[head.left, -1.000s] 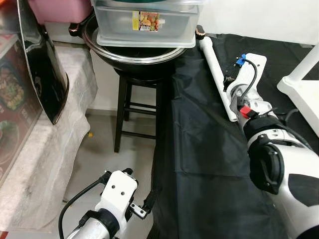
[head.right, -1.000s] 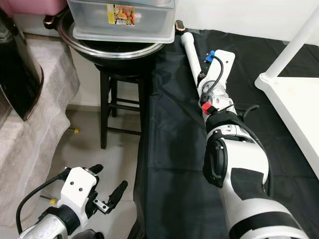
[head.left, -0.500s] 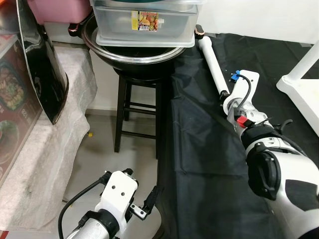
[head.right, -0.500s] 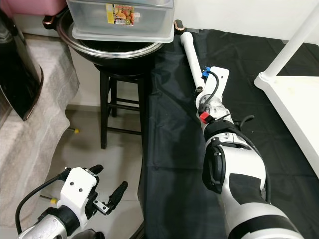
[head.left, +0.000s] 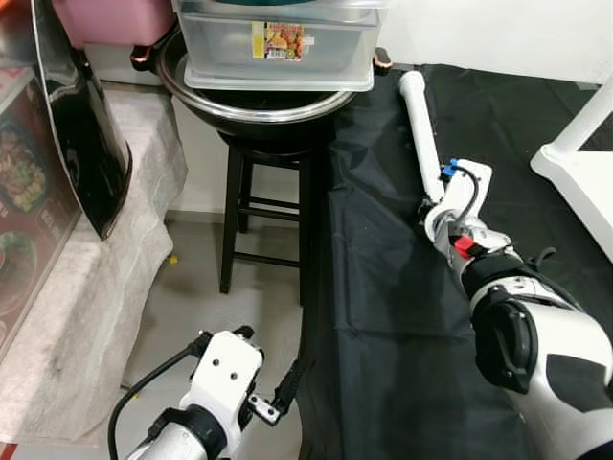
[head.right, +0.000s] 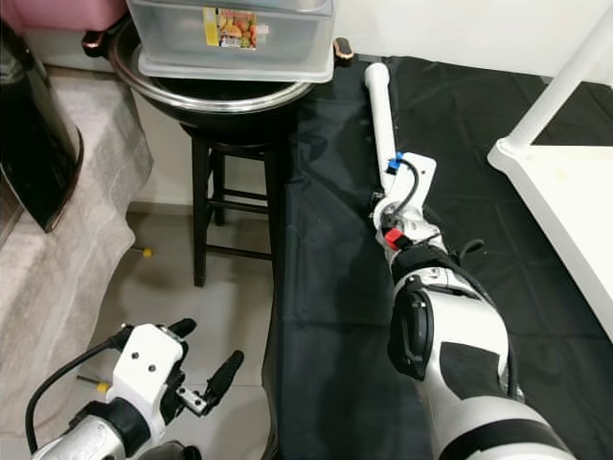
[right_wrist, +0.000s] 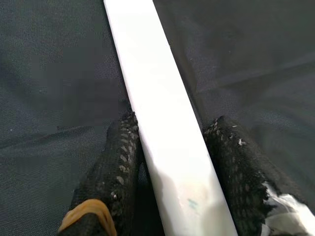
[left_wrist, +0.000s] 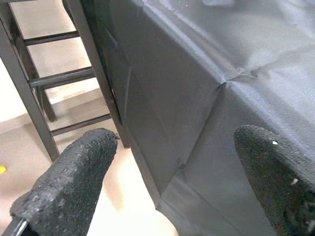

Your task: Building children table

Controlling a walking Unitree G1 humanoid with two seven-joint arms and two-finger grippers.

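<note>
My right gripper [right_wrist: 172,162] is clamped around the white table leg [head.left: 419,129], 1 black finger [right_wrist: 120,162] pressed on each side of it, gripping near the leg's closer end. The leg lies flat on the black sheet [head.left: 402,287], its far rounded tip pointing at the white wall, to the right of the big metal bowl [head.left: 259,101] on the black stool [head.left: 263,211] just off the sheet's edge. A clear plastic container [head.left: 278,43] with a fruit sticker sits on that bowl. The white tabletop [head.right: 565,211], with another leg sticking up from it, rests on the sheet's opposite side, well apart from the leg I'm holding. My left gripper [left_wrist: 167,182] hangs low beside the sheet's draped corner, fingers spread wide, holding nothing, with the stool's rungs just past it.
</note>
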